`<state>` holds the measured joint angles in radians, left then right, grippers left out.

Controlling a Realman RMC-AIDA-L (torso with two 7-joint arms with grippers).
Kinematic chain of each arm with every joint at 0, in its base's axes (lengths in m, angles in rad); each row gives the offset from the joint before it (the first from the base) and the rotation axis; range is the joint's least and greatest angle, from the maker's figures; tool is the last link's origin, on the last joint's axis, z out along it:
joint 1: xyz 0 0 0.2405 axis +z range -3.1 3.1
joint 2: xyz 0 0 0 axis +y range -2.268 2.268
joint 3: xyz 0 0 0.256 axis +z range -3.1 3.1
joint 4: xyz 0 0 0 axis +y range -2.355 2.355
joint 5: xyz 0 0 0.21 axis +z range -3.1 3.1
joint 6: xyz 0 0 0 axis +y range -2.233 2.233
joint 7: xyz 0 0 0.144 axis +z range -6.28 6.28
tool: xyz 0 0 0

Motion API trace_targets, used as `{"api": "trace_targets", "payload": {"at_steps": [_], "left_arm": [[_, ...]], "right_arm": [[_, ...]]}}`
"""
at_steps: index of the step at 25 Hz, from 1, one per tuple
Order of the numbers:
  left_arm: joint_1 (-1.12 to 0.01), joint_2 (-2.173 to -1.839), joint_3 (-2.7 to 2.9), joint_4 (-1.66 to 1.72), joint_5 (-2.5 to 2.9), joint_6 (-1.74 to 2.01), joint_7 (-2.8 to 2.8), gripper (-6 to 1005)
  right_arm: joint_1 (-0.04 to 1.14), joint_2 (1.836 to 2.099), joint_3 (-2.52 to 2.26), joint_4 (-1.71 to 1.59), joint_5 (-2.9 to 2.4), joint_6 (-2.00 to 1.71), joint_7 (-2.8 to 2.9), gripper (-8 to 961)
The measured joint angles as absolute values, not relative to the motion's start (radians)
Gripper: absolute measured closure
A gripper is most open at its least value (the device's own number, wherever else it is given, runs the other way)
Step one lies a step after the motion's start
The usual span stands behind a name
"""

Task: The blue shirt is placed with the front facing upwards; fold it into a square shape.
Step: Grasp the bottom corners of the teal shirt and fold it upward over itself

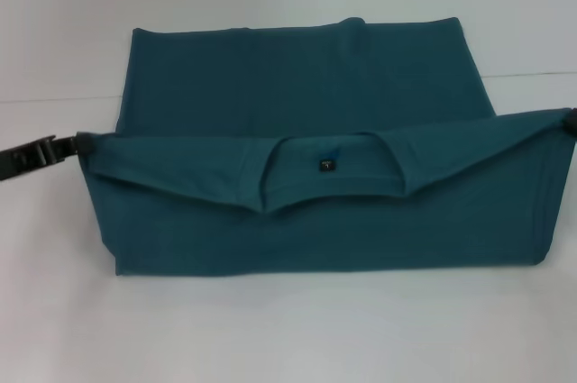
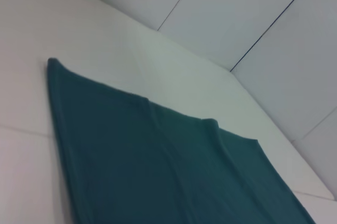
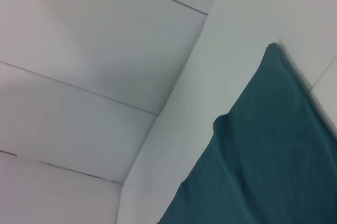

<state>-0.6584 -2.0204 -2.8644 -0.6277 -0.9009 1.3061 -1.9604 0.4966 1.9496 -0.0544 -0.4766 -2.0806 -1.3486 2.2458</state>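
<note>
The blue shirt (image 1: pixel 297 77) lies on the white table (image 1: pixel 270 338), narrowed to a long rectangle. Its collar end is raised and stretched as a band across the middle of the head view. The ribbed collar (image 1: pixel 329 186) and small dark label (image 1: pixel 325 165) face me. At the band's left corner, my left gripper (image 1: pixel 79 141) is shut on the cloth. My right gripper (image 1: pixel 571 122) grips the right corner at the picture's edge, mostly out of view. Both wrist views show only the flat far part of the shirt (image 2: pixel 158 171) (image 3: pixel 263 155), with no fingers in them.
White table surrounds the shirt on all sides. A pale panelled wall (image 2: pixel 253 13) stands behind the table's far edge, also seen in the right wrist view as wall (image 3: pixel 79 50). A small ridge of cloth (image 1: pixel 352 22) sticks up at the shirt's far hem.
</note>
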Motion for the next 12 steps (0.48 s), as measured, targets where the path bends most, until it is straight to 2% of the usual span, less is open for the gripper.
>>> {"api": "trace_targets", "payload": {"at_steps": [12], "left_arm": [[-0.718,-2.02,-2.78,-0.586,-0.913,1.158,-1.948,943]], "right_arm": [[0.536,1.953,-0.064,-0.477,-2.08,-1.262,2.241,900]]}}
